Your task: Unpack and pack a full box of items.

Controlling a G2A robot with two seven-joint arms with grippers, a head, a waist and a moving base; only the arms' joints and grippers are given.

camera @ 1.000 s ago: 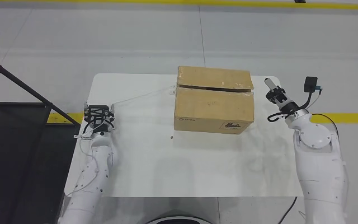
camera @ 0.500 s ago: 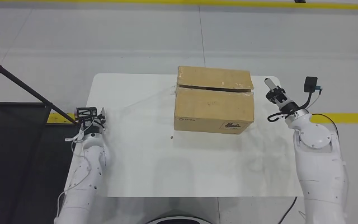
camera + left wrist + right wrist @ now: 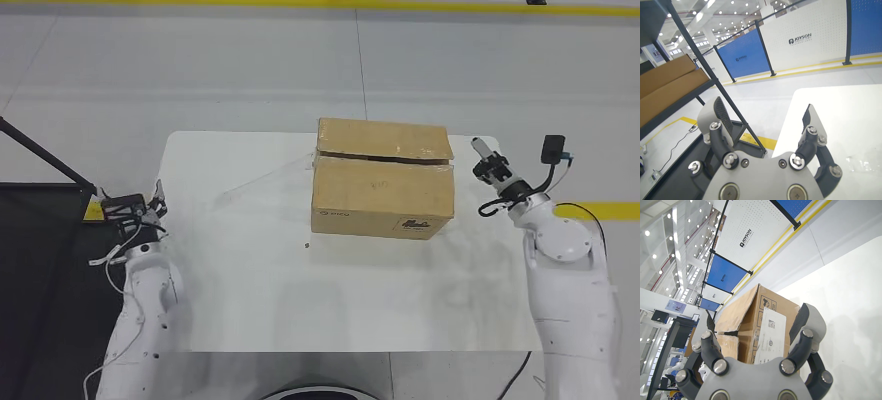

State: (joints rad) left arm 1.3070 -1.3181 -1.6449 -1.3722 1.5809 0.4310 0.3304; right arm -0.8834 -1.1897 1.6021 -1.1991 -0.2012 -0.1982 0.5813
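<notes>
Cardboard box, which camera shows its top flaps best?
The top view: the whole cardboard box is seen from above, flaps folded over with a dark gap between them. The right wrist view gives one labelled end and a flap edge. The left wrist view faces the table corner.

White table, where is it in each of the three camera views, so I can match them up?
Top view: the table fills the middle, the box on its far half.
Left wrist view: the table shows a rounded corner and one edge just beyond the open left tool.
Right wrist view: the table spreads under and beside the box, beyond the open right tool.
Shared landmark: the yellow floor line past the table's far side.
</notes>
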